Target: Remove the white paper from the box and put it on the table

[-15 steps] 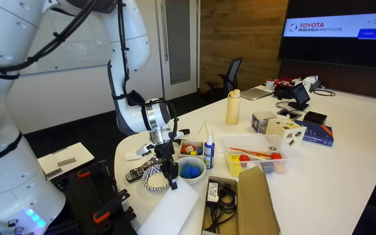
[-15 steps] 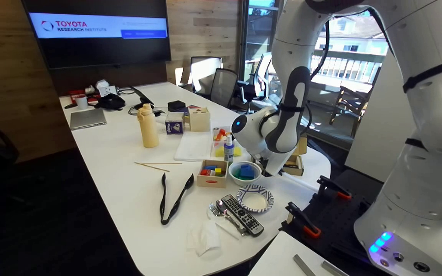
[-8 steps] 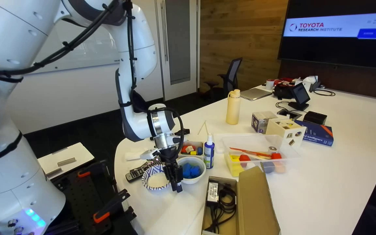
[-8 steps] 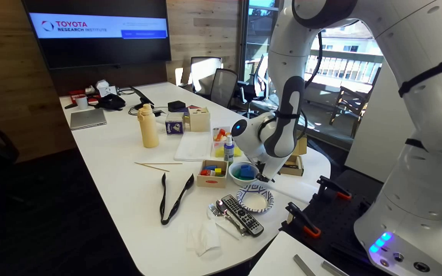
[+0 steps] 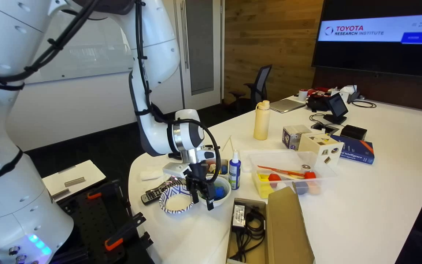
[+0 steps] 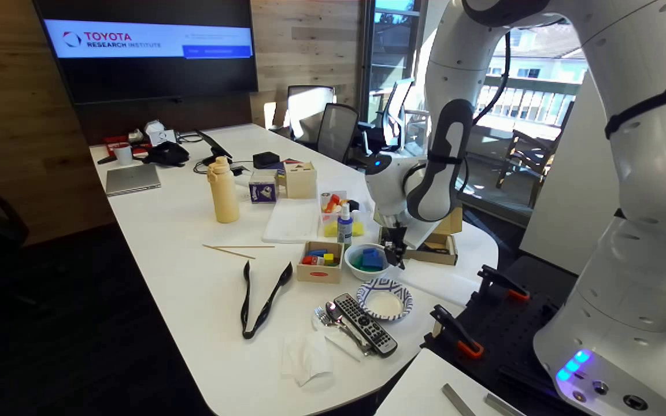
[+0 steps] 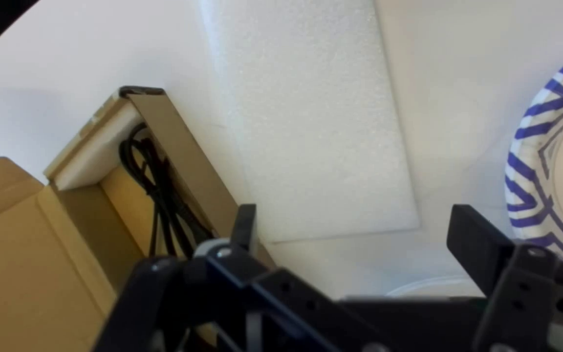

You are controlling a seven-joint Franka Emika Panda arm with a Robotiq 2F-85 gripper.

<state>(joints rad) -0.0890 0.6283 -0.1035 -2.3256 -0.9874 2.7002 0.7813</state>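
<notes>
- We count one sheet of white paper [image 7: 325,127]. It lies flat on the tabletop [image 6: 177,231], outside the cardboard box [image 7: 184,151] and just beside it; whether the two touch, we cannot tell.
- We see just that one cardboard box lying open, and in it we find one adapter [image 5: 239,215] with a white label, plus a looped black cord [image 7: 164,193].
- We have one gripper [image 7: 356,220], its two jaws spread wide apart, near the white bowl [image 6: 365,276].
- We count two bowls: the white bowl, holding blue pieces [image 6: 372,257] whose number we cannot settle, and one patterned bowl [image 6: 384,302]. In the wrist view we find the white paper between the patterned bowl and the cardboard box.
- We count two bottles, both upright: one spray bottle [image 5: 234,172] and one yellow drink bottle [image 5: 262,123].
- Just beside the patterned bowl we see one remote [image 6: 366,325]; well apart from it, one pair of tongs [image 6: 263,315] and two thin sticks [image 6: 246,247].
- Near the white bowl we see one wooden tray [image 6: 318,275] of coloured blocks [image 6: 317,259], too small to count surely.
- We also count one clear tub [image 5: 284,157], one tissue box [image 6: 263,192], one pale cube [image 5: 322,148] with holes and one blue book [image 5: 355,149].
- Toward the far end we see one laptop [image 6: 132,179] and one mug [image 6: 123,153].
</notes>
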